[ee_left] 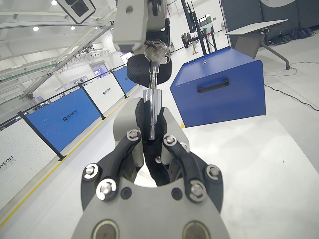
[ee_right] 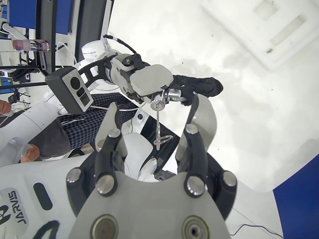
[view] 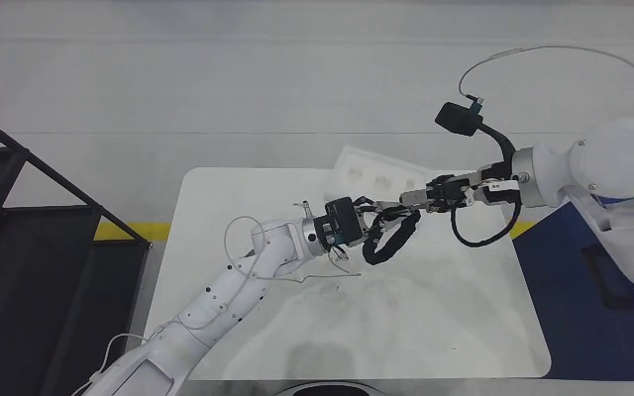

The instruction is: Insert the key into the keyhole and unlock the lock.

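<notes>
From above, the two arms meet over the white desk (view: 446, 327). The left pincer (view: 365, 211) comes in from the near left and the right pincer (view: 401, 203) from the right, almost tip to tip. The lock (view: 388, 243) sits between them with its black sleeved cable looping below, and a white foam tray (view: 381, 168) lies at the far edge behind. In the left wrist view the left pincer is clamped on the lock's chrome barrel and holds it off the desk. The key (ee_left: 155, 55) stands with its blade tip in the keyhole at the barrel's end, much of the blade showing, and its head is between the right pincer's open fingers, touching neither pad; a blue box (ee_left: 219, 88) sits on the floor beyond. In the right wrist view the right pincer is spread wide, its fingers (ee_right: 199, 115) on either side of the key and apart from it — it grips nothing. Insertion looks made, though I cannot tell whether it is to full depth, so turning is the step in hand. The next move probably calls for closing squarely on the flat key head, pressing it home if needed, then rotating about the blade's axis while the left arm keeps the barrel from twisting — a skewed grip could bind the key.
</notes>
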Robot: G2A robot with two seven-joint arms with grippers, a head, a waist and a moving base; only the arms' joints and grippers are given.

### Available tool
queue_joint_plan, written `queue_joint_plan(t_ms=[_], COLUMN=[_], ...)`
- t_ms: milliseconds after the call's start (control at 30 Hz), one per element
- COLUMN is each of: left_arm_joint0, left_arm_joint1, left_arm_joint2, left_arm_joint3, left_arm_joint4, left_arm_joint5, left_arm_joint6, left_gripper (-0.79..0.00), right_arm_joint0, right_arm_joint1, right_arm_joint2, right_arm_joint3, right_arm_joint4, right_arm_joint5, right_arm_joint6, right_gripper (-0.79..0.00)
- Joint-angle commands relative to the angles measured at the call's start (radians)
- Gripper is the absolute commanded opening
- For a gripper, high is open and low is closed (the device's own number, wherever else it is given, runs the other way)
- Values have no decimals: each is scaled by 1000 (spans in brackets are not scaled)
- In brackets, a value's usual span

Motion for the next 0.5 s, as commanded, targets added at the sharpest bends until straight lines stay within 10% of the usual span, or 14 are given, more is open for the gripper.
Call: queue_joint_plan(t_ms=[0,467], left_arm_joint0=[-3,2], left_arm_joint1=[-1,31], left_arm_joint2=[-5,-143], left_arm_joint3=[8,-12], left_arm_joint4=[-5,-79], left_arm_joint5=[-5,-172], left_arm_joint6=[1,-108], left_gripper=[-785,-785], right_arm_joint0=[-3,-79], right_arm_joint1=[0,10], right_arm_joint2=[14,111], right_arm_joint3=[11,130], right_arm_joint4=[17,163], right_arm_joint5=[-34,-686], right_arm_joint6=[-19,51], right_gripper=[0,0])
